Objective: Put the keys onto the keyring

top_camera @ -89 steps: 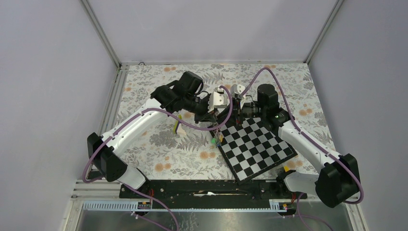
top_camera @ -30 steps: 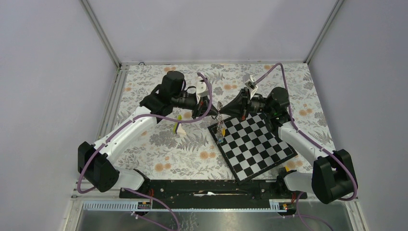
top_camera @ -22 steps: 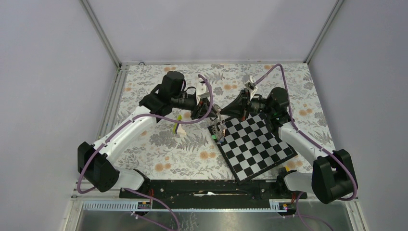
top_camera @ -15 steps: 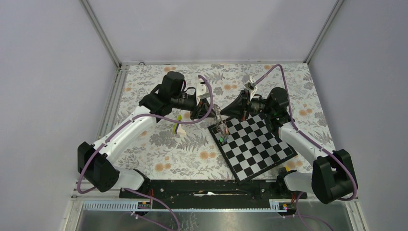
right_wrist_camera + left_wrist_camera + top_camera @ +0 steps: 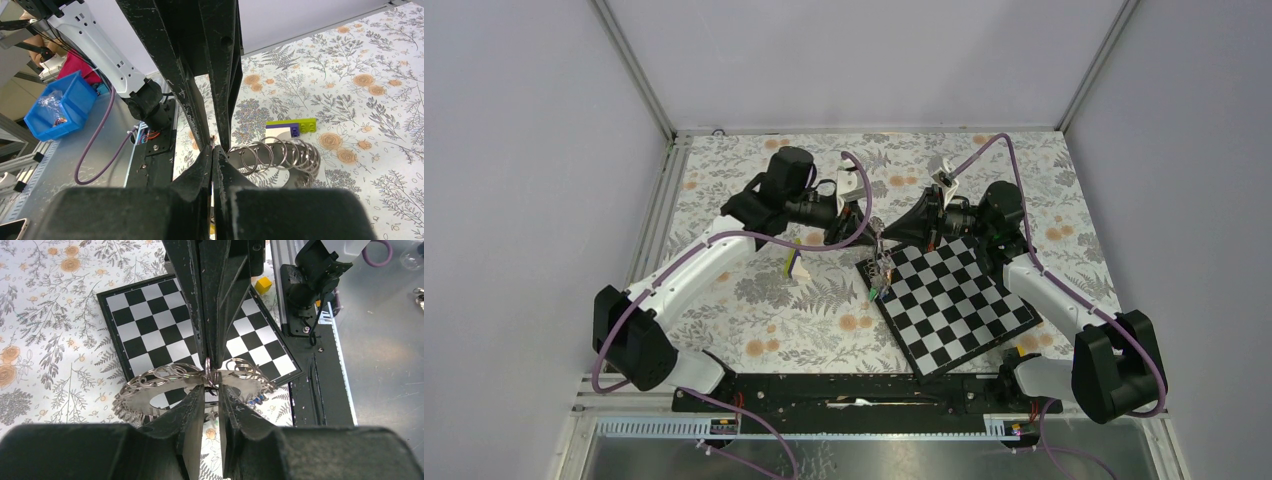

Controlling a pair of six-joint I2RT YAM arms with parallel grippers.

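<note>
The keyring (image 5: pixel 882 260), a flat grey ring rimmed with wire coils, hangs above the chessboard's far-left corner between both grippers. My right gripper (image 5: pixel 891 236) is shut on its rim; in the right wrist view the pads (image 5: pixel 212 148) pinch its edge, with the coils (image 5: pixel 280 156) to the right. My left gripper (image 5: pixel 870 226) faces it from the left. In the left wrist view its fingertips (image 5: pixel 212 389) stand a little apart astride the keyring's rim, holding nothing. Keys dangle beneath: a green head (image 5: pixel 875 293), a blue head (image 5: pixel 257 399).
The chessboard (image 5: pixel 954 300) lies tilted on the floral table. A lime-and-white wedge (image 5: pixel 792 265) lies left of the grippers, also in the right wrist view (image 5: pixel 291 128). A small yellow block (image 5: pixel 1021 352) sits near the right arm's base. The black base rail (image 5: pixel 854 390) runs along the near edge.
My left gripper's jaws have parted from shut and let go of the keyring. The keyring and its keys have swung slightly. The right gripper has closed and risen slightly.
</note>
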